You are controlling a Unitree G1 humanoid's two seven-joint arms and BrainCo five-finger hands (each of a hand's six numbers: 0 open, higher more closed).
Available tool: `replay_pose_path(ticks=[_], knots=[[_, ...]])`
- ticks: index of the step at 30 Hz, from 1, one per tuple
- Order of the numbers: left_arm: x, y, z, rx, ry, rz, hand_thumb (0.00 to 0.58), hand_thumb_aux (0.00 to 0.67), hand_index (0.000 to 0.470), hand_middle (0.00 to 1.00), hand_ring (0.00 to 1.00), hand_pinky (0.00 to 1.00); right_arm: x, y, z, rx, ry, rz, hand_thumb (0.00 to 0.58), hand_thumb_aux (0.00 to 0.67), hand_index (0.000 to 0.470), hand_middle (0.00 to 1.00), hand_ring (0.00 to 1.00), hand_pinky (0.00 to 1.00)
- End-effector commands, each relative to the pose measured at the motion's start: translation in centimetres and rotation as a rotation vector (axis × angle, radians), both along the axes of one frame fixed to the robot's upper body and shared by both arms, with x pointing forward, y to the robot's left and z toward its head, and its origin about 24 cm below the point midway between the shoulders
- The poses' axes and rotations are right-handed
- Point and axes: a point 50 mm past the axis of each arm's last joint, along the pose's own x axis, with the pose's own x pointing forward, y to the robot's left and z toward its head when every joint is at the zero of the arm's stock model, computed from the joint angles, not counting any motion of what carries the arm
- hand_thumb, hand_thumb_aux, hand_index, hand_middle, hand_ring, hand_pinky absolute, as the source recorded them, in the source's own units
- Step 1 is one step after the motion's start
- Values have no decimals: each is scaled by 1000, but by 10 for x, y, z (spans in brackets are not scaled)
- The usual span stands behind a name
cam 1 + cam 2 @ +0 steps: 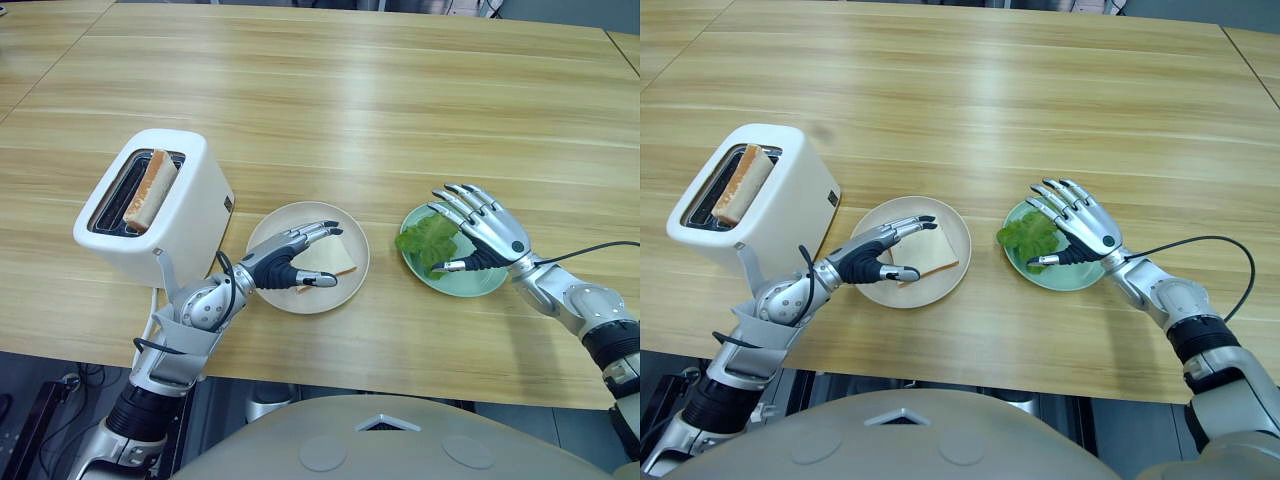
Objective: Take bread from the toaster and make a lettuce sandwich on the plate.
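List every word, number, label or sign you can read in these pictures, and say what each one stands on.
Nothing can be quoted as legible text.
Small dark label on the side of the toaster: too small to read.
Beige plate, green plate, bread, lettuce, table: no writing visible on any of them.

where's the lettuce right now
In the left eye view the lettuce lies on the green plate on the robot's right, beside the right robot hand, right of the beige plate holding bread.
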Motion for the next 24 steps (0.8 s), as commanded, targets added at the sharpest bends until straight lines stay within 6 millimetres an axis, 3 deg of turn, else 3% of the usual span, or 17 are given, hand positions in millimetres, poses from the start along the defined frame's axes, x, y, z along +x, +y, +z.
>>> replay_pose_path(ticks=[1, 8, 24], knots=[[0, 3, -5, 15, 21, 6, 0, 0, 0, 0, 0, 0, -2, 0, -7, -7, 22, 8, 0, 0, 0, 0, 0, 0], [0, 2, -7, 17, 24, 2, 0, 0, 0, 0, 0, 0, -2, 2, -13, -12, 36, 14, 0, 0, 0, 0, 0, 0], [-4, 4, -12, 17, 39, 8, 0, 0, 0, 0, 0, 0, 15, -28, -21, -116, 65, -90, 0, 0, 0, 0, 0, 0]])
